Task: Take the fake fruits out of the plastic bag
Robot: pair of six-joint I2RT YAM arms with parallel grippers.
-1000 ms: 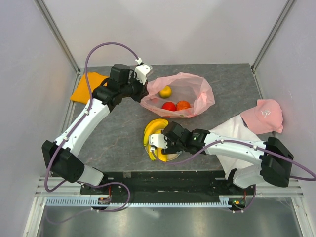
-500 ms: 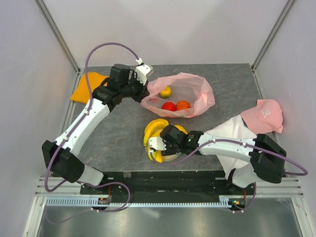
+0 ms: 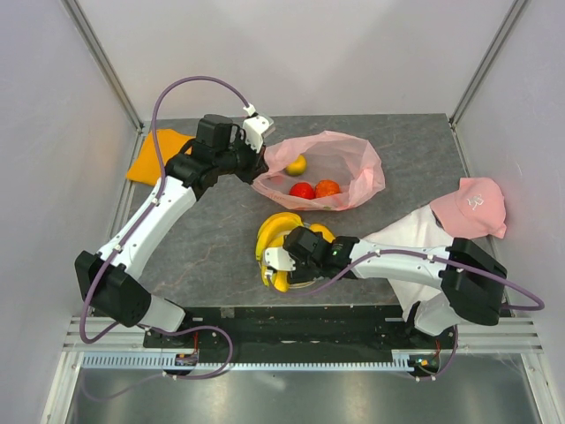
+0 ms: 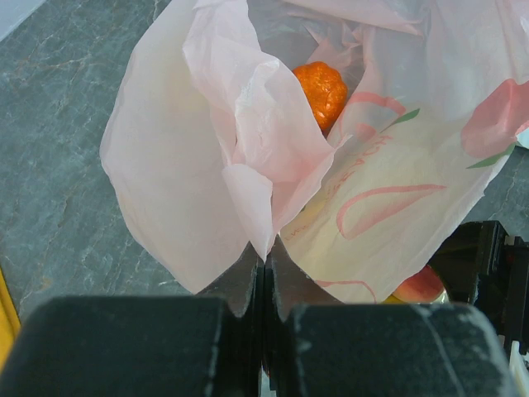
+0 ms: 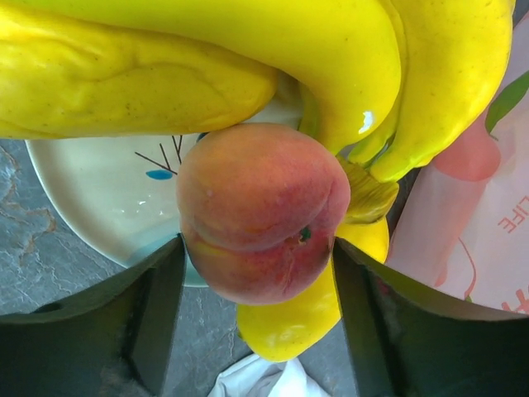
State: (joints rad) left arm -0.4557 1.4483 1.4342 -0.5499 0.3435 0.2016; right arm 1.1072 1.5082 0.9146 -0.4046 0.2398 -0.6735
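The pink plastic bag point(image 3: 353, 163) lies open at the back centre with a yellow fruit point(image 3: 297, 164), a red fruit point(image 3: 302, 190) and an orange fruit point(image 3: 327, 187) inside. My left gripper point(image 3: 258, 159) is shut on the bag's left edge point(image 4: 207, 141), and the orange fruit point(image 4: 324, 89) shows through the opening. The yellow banana bunch point(image 3: 275, 234) lies on a white plate point(image 5: 107, 198). My right gripper point(image 5: 260, 256) is opening around a peach point(image 5: 260, 211), just over the plate against the bananas point(image 5: 248, 58).
A folded orange cloth point(image 3: 154, 155) lies at the back left. A pink cap point(image 3: 472, 205) and a white cloth point(image 3: 419, 234) lie on the right, under the right arm. The white cloth's corner point(image 5: 256, 380) shows beside the plate.
My right gripper has moved a little down with the peach, over the plate and bananas. The left arm and the bag have stayed still.
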